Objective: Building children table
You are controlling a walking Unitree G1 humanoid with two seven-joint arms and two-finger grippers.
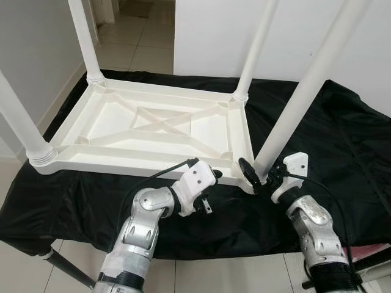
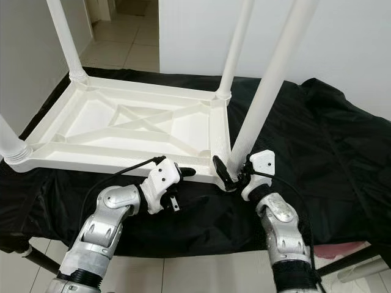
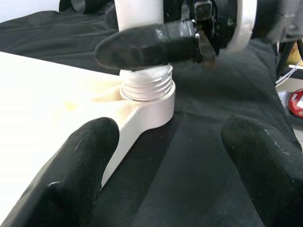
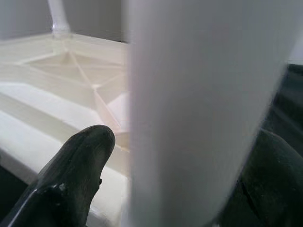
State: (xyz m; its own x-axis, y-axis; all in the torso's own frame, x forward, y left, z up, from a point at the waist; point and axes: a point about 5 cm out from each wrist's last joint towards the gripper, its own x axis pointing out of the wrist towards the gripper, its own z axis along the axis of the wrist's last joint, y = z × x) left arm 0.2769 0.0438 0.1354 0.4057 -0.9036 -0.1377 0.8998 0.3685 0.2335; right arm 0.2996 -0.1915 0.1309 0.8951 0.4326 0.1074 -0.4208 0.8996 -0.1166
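The white plastic table (image 1: 122, 162) lies upside down on a black cloth. Three legs stand up from its corners: near left (image 1: 21, 122), far left (image 1: 85, 43) and far right (image 1: 253, 52). The fourth leg (image 1: 305, 91) leans at the near right corner, its threaded end (image 3: 146, 87) sitting in the corner socket. My right gripper (image 1: 259, 174) is open around this leg just above the socket, one finger (image 4: 80, 165) on each side of it. My left gripper (image 1: 208, 182) is open at the table's front rim, just left of that corner, with nothing between its fingers (image 3: 80, 165).
The black cloth (image 1: 342, 140) covers the whole work surface and hangs over its front edge. Tiled floor (image 1: 140, 43) and a doorway lie behind; a white wall (image 1: 208, 30) stands at the back. A pink thing (image 1: 366, 251) lies low at the right.
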